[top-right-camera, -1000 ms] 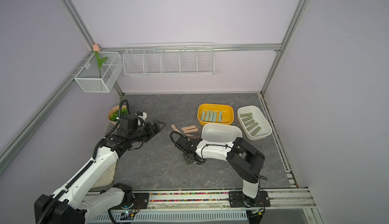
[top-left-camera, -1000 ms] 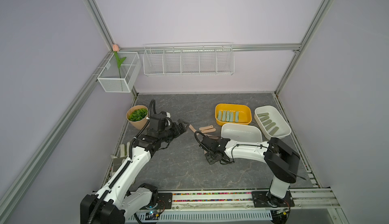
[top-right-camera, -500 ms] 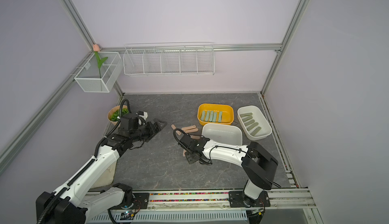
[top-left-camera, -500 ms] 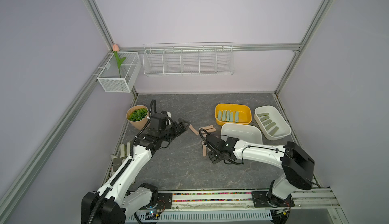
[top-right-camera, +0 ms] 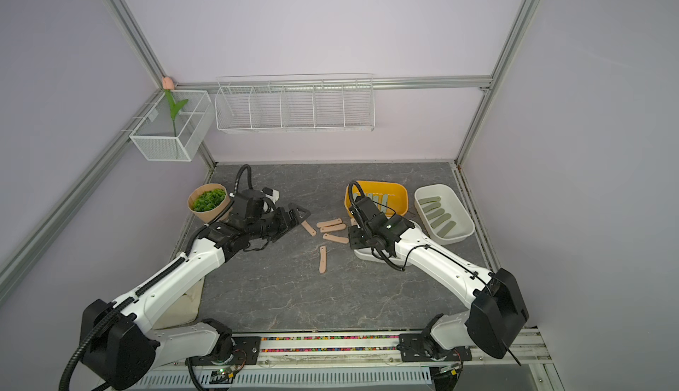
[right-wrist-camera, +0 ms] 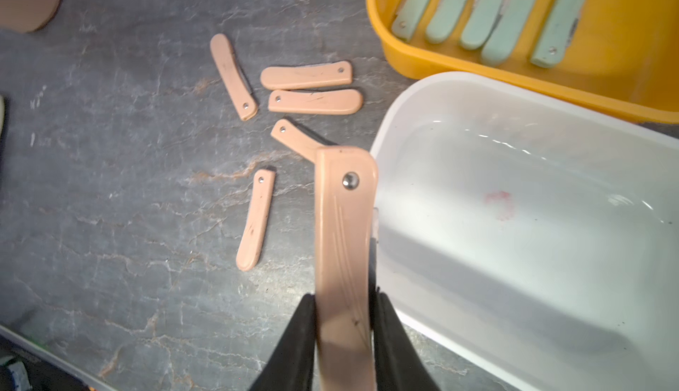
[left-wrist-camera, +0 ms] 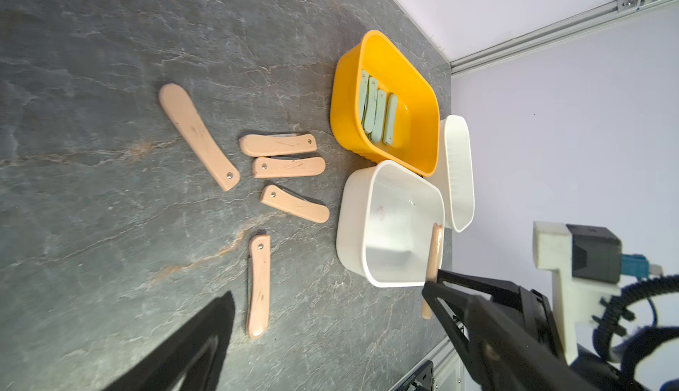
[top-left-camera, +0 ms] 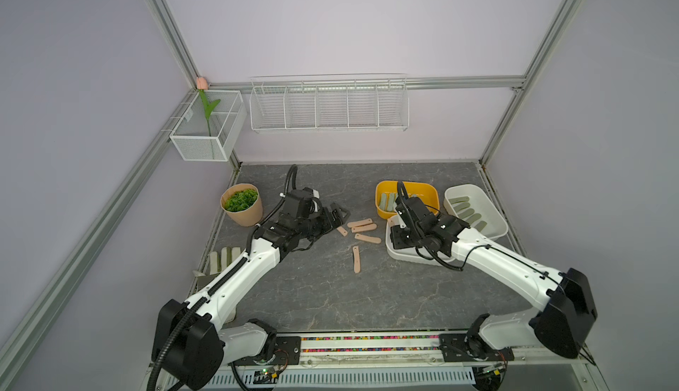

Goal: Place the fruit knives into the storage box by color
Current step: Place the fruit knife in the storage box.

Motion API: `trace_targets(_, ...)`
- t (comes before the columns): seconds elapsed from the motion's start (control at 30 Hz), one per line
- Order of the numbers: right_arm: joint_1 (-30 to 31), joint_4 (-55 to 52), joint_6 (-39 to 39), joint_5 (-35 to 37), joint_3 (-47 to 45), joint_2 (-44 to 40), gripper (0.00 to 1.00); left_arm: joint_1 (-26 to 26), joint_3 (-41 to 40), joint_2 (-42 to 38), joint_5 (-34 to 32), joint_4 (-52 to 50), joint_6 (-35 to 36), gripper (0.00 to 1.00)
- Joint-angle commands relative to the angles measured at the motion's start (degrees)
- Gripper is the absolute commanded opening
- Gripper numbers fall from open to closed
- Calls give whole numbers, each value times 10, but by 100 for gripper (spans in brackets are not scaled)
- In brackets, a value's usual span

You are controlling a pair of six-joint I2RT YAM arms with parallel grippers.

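Pink knife (right-wrist-camera: 345, 223) pinched across thin edges by right tool (right-wrist-camera: 345, 304), by rim of empty white box (right-wrist-camera: 514, 260). Looks light, hard, smooth; may slip or swing. Better hold nearer middle. Five more pink knives (right-wrist-camera: 312, 102) on surface (right-wrist-camera: 128, 187). Left tool (top-left-camera: 337, 217) open, empty.

Tabletop (top-left-camera: 323, 290) w/ pink knives (top-left-camera: 363, 227), 3 tubs (top-left-camera: 428, 194)

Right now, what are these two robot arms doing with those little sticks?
They are sorting by colour. The right gripper is shut on a peach knife at the rim of an empty white box. Five peach knives lie loose on the table, the open left gripper beside them. Mint knives fill the yellow box, olive ones another white box.
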Motion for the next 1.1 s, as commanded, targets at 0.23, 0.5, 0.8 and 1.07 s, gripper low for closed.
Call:
trace_targets(0.23, -72, 65, 78, -99, -52, 37, 28, -69, 96, 127, -26, 53, -18, 99)
trace_targets(0.5, -92, 103, 114, -111, -47, 102, 27, -99, 138, 206, -20, 91, -38, 99)
trace_targets(0.8, -104, 139, 135, -116, -41, 165, 27, -118, 156, 259, -20, 117, -47, 99)
trace_targets(1.07, -110, 152, 134, -128, -27, 215, 28, -131, 168, 289, -17, 129, -48, 99)
